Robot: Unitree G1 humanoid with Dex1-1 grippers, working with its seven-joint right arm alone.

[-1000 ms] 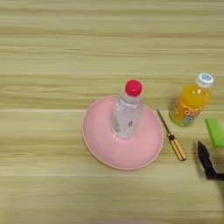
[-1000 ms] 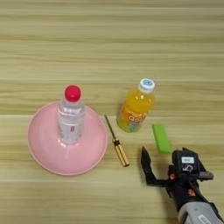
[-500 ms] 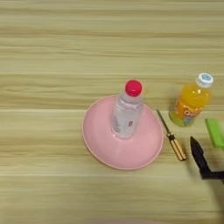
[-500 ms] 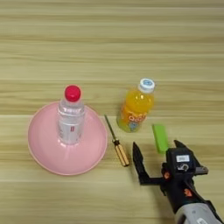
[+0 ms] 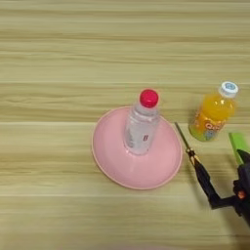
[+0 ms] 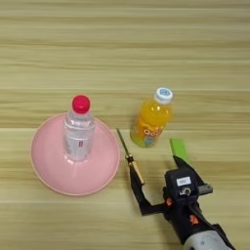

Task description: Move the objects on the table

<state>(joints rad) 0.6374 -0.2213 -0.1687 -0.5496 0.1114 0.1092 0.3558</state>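
The slim screwdriver (image 6: 133, 166) lies on the tan wood table (image 6: 125, 58) just right of the pink plate, its thin shaft pointing up-left and its amber handle toward me. The small green block (image 6: 178, 147) lies flat to its right, below the juice bottle. My right gripper (image 6: 157, 177) comes in from the bottom right and is open. Its left finger (image 6: 138, 191) overlaps the near end of the screwdriver handle. Its right finger reaches up to the near end of the green block (image 5: 238, 144). Nothing is held.
A pink plate (image 6: 49, 178) sits left of the screwdriver with a clear water bottle (image 6: 79, 131), red-capped, standing in it. An orange juice bottle (image 6: 151, 119) with a white cap stands just above the screwdriver and the block.
My gripper has moved left across the table's near right part, from beside the green block to where its left finger now covers the screwdriver handle's end. The objects have not moved.
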